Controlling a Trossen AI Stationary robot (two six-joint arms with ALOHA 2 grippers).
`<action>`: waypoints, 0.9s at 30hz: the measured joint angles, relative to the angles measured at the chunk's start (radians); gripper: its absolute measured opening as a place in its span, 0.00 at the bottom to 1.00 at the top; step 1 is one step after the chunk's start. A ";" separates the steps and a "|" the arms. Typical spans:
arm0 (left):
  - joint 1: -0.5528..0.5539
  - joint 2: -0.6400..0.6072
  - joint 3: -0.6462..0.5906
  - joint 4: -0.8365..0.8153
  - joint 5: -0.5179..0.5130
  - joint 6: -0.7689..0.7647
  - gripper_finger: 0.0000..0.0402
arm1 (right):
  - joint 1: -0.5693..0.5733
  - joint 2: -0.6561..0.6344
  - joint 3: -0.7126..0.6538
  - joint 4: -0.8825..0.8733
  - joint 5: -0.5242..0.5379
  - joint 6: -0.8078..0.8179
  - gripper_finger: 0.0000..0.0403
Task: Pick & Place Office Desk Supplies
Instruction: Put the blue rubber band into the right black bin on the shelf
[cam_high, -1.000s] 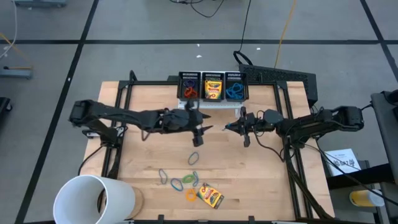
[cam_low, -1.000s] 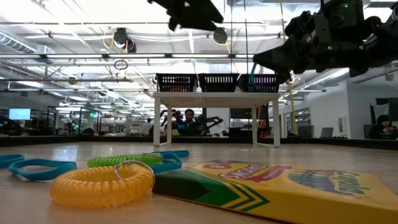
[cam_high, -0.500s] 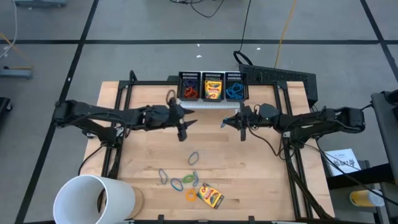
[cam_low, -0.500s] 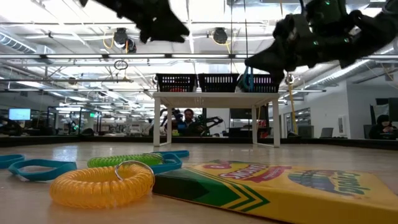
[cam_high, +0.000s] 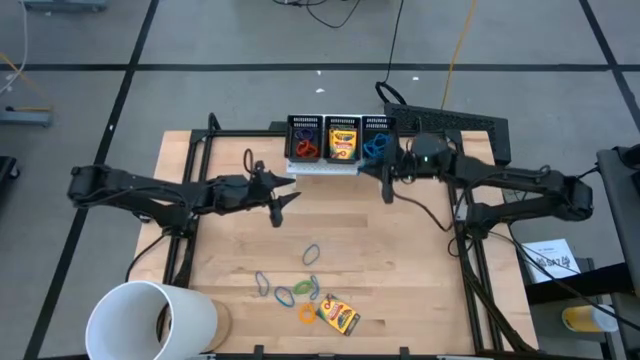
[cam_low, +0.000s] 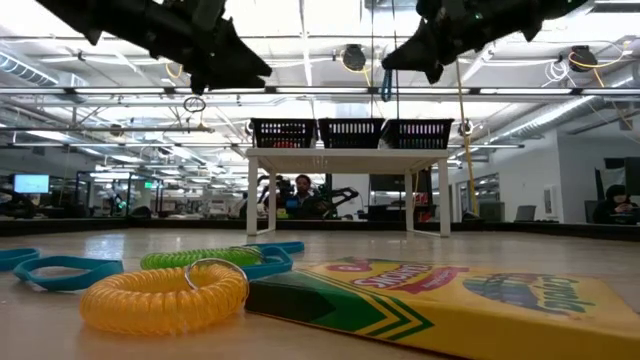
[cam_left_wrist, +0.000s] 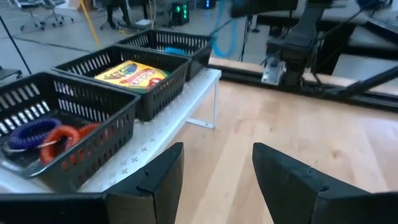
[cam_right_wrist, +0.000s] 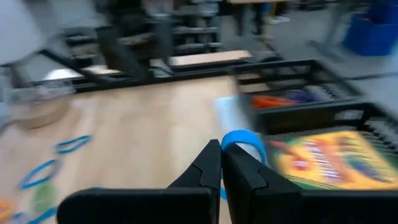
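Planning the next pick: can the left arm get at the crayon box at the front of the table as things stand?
Probably yes. The left hand is open and holds nothing, above bare wood. The crayon box lies flat in the open, with only loose rubber bands beside it and nothing on top. The right hand is off by the bins.

The left gripper hung over bare wood, well short of the three black mesh bins at the table's far edge. The right gripper hovered just beside the blue-filled bin. Loose bands and a crayon box lay near the white cup.
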 joint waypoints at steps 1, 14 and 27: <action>0.000 -0.013 -0.014 0.011 0.000 0.000 0.50 | -0.017 0.000 0.011 -0.011 0.022 -0.010 0.00; 0.001 -0.077 -0.054 0.034 -0.006 -0.048 0.50 | -0.230 -0.003 0.029 -0.089 0.090 -0.049 0.00; 0.001 -0.071 -0.054 0.035 -0.006 -0.057 0.51 | -0.314 -0.003 0.001 -0.092 0.089 -0.047 0.09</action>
